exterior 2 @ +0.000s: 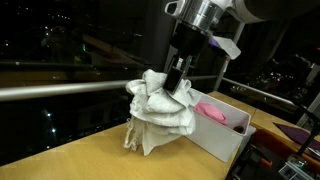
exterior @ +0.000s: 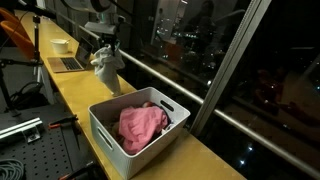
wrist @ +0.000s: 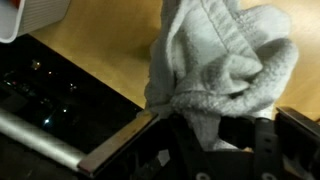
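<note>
- the gripper [exterior 2: 180, 82] comes down from above and is pinched onto a bunched-up whitish towel [exterior 2: 160, 110], fingers clamped into the top of the bundle
- the towel hangs in a lumpy wad over the wooden counter [exterior 2: 90, 160]; its bottom folds look like they reach the wood, but I can't say for sure they're resting on it
- in the wrist view the towel [wrist: 220, 50] fills about a third of the frame, with the dark fingers [wrist: 262, 140] closed around its lower edge
- just beside the towel there's a white bin [exterior 2: 225, 140] with a pink cloth [exterior 2: 213, 109] crumpled inside
- in an exterior view the towel [exterior: 105, 65] is between that bin [exterior: 108, 135] and a laptop [exterior: 68, 64], with a cup [exterior: 60, 45] further back on the same counter
- dark window [exterior: 230, 60] runs along the far side of the counter, city lights outside
</note>
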Controlling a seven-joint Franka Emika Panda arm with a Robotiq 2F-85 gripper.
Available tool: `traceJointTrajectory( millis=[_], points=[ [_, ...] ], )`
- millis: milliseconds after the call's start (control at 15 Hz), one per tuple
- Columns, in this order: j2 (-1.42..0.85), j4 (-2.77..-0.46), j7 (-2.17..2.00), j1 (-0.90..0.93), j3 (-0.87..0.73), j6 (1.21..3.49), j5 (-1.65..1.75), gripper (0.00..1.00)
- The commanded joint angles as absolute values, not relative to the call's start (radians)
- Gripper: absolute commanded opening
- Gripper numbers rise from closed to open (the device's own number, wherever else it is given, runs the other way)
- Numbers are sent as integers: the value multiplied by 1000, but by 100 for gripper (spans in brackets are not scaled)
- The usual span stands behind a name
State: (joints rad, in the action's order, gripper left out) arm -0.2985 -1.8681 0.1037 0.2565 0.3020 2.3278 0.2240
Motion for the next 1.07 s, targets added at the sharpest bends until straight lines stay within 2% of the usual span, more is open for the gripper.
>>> traceJointTrajectory(
  millis=[0,333,400,467,933,1000],
  points=[
    [-255,-1905,100,276,303,2281,145,5],
    [-238,-1919,95,303,304,2265,145,5],
    [-234,-1920,96,309,300,2258,161,47],
    [-226,-1923,99,312,298,2254,173,48],
    [-113,-2059,132,238,216,2311,252,97],
    [-93,-2086,153,218,194,2341,297,100]
  ],
)
